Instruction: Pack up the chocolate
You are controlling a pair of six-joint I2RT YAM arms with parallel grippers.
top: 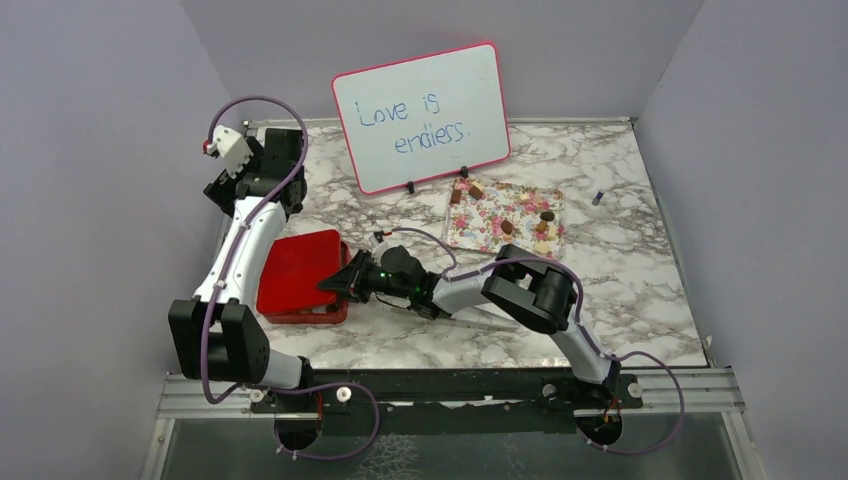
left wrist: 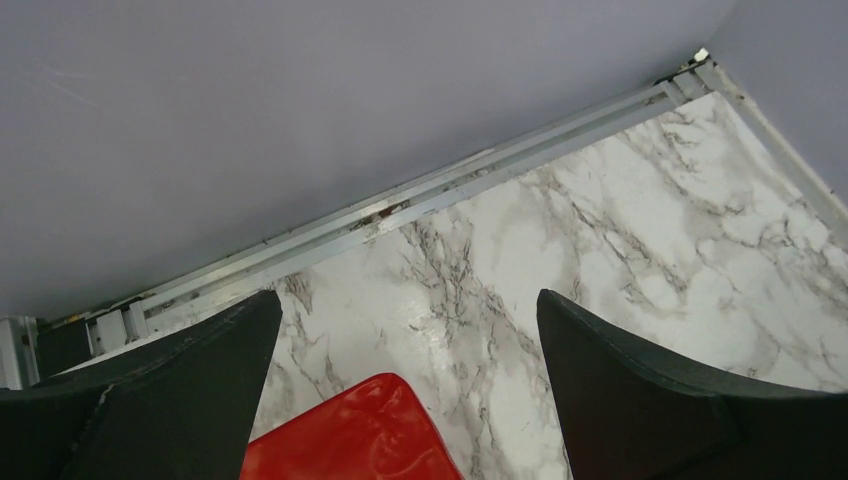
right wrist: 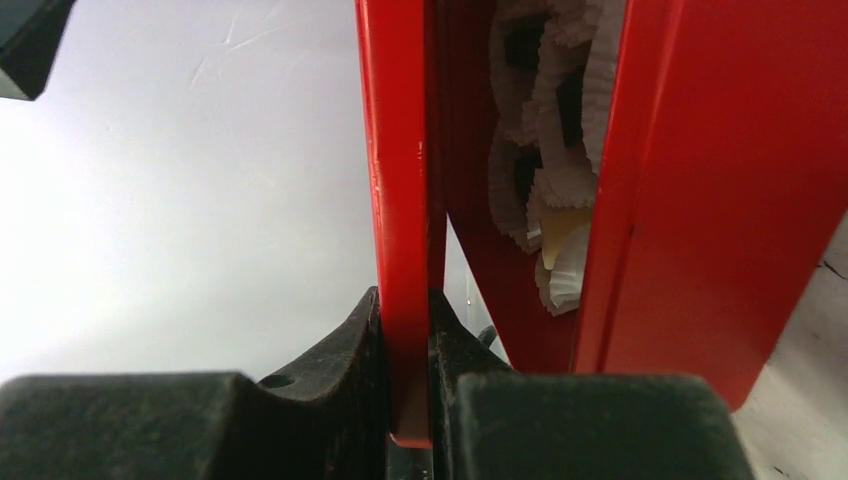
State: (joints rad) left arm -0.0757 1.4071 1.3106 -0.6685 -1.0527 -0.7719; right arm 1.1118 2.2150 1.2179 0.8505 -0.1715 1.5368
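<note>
Several pieces of chocolate (top: 507, 227) lie on the flower-patterned tray (top: 470, 228) at the back right of the marble table. The glossy red box (top: 298, 272) sits left of centre. My right gripper (top: 341, 281) is shut on the edge of the box's red lid (right wrist: 400, 190), which stands lifted off the base (right wrist: 700, 200). Inside the base, white frilled paper cups (right wrist: 565, 175) show with dark shapes in them. My left gripper (left wrist: 408, 305) is open above the back left of the table with nothing between its fingers, a corner of the red box (left wrist: 350, 435) below it.
A pink-framed whiteboard (top: 422, 115) stands on clips at the back centre, just behind the tray. A small blue-tipped object (top: 597, 197) lies at the back right. Grey walls and a metal rail (left wrist: 400, 205) close in the table's edges.
</note>
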